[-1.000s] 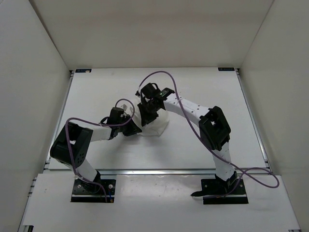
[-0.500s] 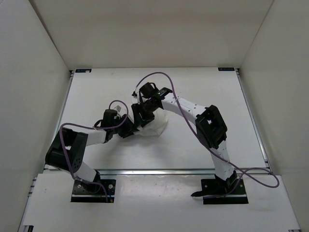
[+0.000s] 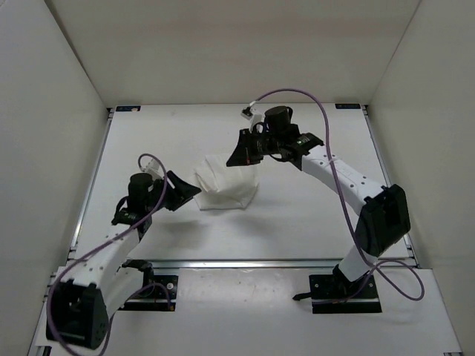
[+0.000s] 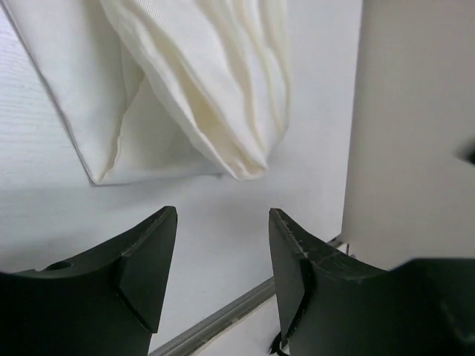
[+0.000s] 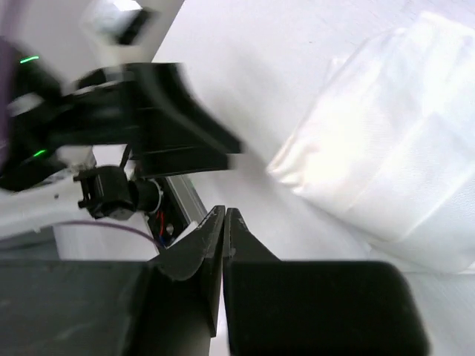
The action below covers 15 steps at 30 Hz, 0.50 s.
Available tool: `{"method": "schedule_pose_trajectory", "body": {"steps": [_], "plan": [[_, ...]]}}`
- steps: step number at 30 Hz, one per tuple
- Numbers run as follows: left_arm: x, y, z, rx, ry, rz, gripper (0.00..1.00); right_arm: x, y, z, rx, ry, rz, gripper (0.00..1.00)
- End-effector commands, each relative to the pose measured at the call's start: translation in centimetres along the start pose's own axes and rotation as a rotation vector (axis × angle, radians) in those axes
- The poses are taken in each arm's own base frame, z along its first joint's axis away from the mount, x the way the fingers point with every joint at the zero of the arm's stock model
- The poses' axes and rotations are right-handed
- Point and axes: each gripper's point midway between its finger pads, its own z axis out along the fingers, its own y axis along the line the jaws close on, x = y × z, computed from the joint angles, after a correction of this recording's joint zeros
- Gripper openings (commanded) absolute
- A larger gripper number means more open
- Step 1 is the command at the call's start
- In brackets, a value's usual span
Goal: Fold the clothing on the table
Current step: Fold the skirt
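1. Top external view: the clothing [image 3: 226,185] lies near the middle of the desk [image 3: 319,215] as a compact, layered bundle. Neither end effector grips it.
2. The left end effector [image 4: 223,222] sits just beside the bundle's left edge, fingers spread and empty. The left wrist view shows a puffed, rumpled flap over a flatter layer.
3. The right end effector [image 5: 223,213] hovers by the bundle's far edge, fingers pressed together with nothing between them.
4. Step in hand, as I judge it: a fold looks laid down and released, so this is a check or a pause ahead of another fold.
5. The next move likely calls for flattening or re-pinching the puffed flap. It needs a low approach, so the thin layers do not drag apart.
6. The desk is flat and white, edged by metal rails [image 3: 245,261]. White walls [image 3: 237,52] close in three sides.
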Motion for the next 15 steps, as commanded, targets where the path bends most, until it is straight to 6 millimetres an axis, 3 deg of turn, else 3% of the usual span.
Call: {"method": "schedule_pose_trajectory", "body": {"steps": [1,5,10,11,15], "plan": [[-0.2,1.0,-3.0,-0.06,-0.069,-0.006,0.63,2.4,-3.0,3.3,-0.076,0.027,0.099,0.0],[-0.9,0.7,-5.1,-0.099,-0.128,0.038,0.64,5.2,-5.1,7.4,-0.113,0.048,0.144,0.01],[-1.3,-0.7,-5.8,-0.06,-0.146,0.04,0.65,11.2,-8.2,13.1,-0.078,0.139,0.319,0.01],[-1.4,-0.6,-5.9,-0.061,-0.152,0.041,0.65,12.6,-9.7,14.3,-0.032,0.152,0.338,0.0],[-1.3,-0.8,-6.0,-0.058,-0.148,0.042,0.66,13.0,-11.2,16.7,0.11,0.184,0.289,0.0]]}}
